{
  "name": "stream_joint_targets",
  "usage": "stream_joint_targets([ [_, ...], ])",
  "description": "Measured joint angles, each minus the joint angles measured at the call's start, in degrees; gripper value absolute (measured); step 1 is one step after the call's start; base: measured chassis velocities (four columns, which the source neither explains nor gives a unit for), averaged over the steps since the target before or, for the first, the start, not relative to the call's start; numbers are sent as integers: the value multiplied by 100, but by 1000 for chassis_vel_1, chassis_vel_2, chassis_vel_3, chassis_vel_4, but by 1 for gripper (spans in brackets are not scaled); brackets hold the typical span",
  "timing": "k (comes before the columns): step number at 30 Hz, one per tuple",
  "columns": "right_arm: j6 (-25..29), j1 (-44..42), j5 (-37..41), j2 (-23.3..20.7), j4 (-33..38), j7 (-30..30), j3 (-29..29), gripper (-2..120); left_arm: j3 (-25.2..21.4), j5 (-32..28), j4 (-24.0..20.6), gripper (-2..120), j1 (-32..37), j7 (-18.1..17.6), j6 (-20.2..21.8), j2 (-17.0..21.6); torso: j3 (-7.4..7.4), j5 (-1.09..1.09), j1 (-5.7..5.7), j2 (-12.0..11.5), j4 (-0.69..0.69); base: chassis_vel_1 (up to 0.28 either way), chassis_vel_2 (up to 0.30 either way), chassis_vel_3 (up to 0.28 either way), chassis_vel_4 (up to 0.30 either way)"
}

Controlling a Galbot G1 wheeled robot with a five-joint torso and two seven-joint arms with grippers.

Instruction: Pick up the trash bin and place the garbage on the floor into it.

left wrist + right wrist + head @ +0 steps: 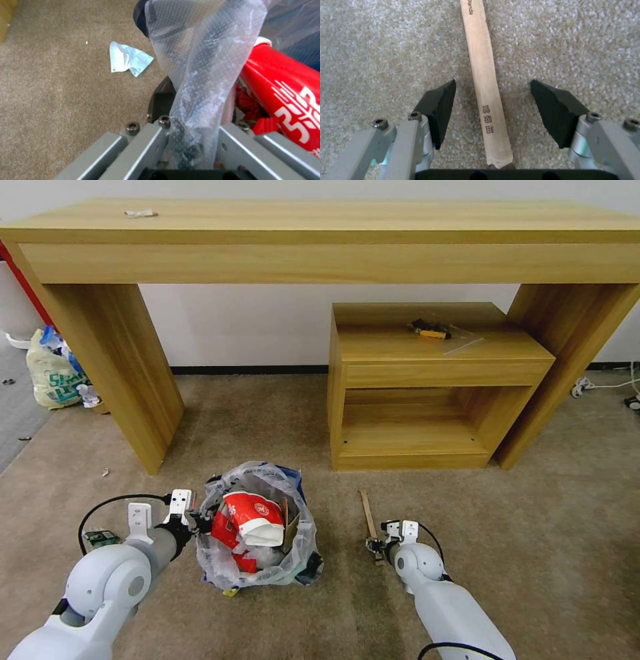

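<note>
The trash bin (293,563), round and dark with a crinkly clear liner, stands on the beige carpet floor (520,553). It holds garbage: a red and white paper cup (252,513), red wrappers and brown cardboard (291,523). My left gripper (199,521) is shut on the bin's near-left rim. The left wrist view shows the liner (200,75) pinched between the jaws (196,112), with the red cup (286,92) beside them. A drinking straw (367,513) in a paper sleeve lies flat on the carpet. My right gripper (375,545) is low over its near end, open. The straw (485,82) runs between the two black fingertips (441,105).
A long wooden desk (320,240) spans the back, with a low open cabinet (427,387) under its right half. A yellowish printed bag (53,373) sits at far left and cables (593,383) at far right. A blue-white paper scrap (128,60) lies by the bin.
</note>
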Motion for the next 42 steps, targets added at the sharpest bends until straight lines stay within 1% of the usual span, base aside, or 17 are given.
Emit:
stream_joint_targets([
  [2,0,0,0,0,0,0,0,60,0,0,0,0,0,0,0,0,0,0,0,0,0,0,0,0,0],
  [3,-10,-16,-14,-12,38,117,-9,60,0,4,-4,0,8,4,0,-3,0,2,0,0,2,0,0,0,0],
  [4,-45,-172,-84,-94,344,470,-20,61,-4,18,-53,0,42,15,0,-24,2,5,0,0,5,0,0,0,0],
  [5,-57,-297,-115,-131,647,618,-25,64,-8,23,-68,0,56,22,0,-34,2,1,1,0,-6,0,0,0,0],
  [6,-57,-297,-115,-131,647,618,-25,64,-8,23,-68,0,56,22,0,-34,2,1,1,0,-6,0,0,0,0],
  [7,-44,-375,-139,-152,923,697,-19,69,-9,24,-82,0,72,37,0,-46,1,-2,0,0,-1,0,0,0,0],
  [9,10,-492,-159,-192,1212,750,12,80,-32,32,-94,0,92,53,-1,-55,1,1,0,0,-1,0,0,0,0],
  [10,10,-492,-159,-192,1212,750,12,80,-32,32,-94,0,92,53,-1,-55,1,1,0,0,-1,0,0,0,0],
  [11,16,-515,-161,-204,1272,751,22,84,-33,36,-94,0,95,52,-1,-58,1,1,0,0,-1,0,0,0,0],
  [13,34,-542,-169,-215,1348,751,50,93,-33,37,-94,0,94,63,-1,-64,0,-1,0,0,1,0,0,0,0],
  [14,34,-542,-169,-215,1348,751,50,93,-33,37,-94,0,94,63,-1,-64,0,-1,0,0,1,0,0,0,0],
  [17,18,-537,-169,-205,1348,738,61,100,-26,36,-90,0,72,66,-1,-59,1,0,0,0,-1,0,0,0,0],
  [25,-130,-288,-127,-167,1018,560,-15,100,-10,37,-79,0,66,73,-1,-54,0,0,0,0,-1,0,0,0,0],
  [34,-258,-138,-81,-91,739,548,-62,99,23,36,-78,0,31,70,0,-43,0,0,0,0,1,0,0,0,0],
  [40,-264,-126,-230,-71,535,534,-20,98,43,32,-81,0,27,68,0,-43,0,0,0,0,0,0,0,0,0],
  [41,-240,-126,-256,-68,478,512,4,92,47,32,-84,0,29,68,0,-42,0,0,0,0,0,0,0,0,0],
  [42,-240,-126,-256,-68,478,512,4,92,47,32,-84,0,29,68,0,-42,0,0,0,0,0,0,0,0,0],
])
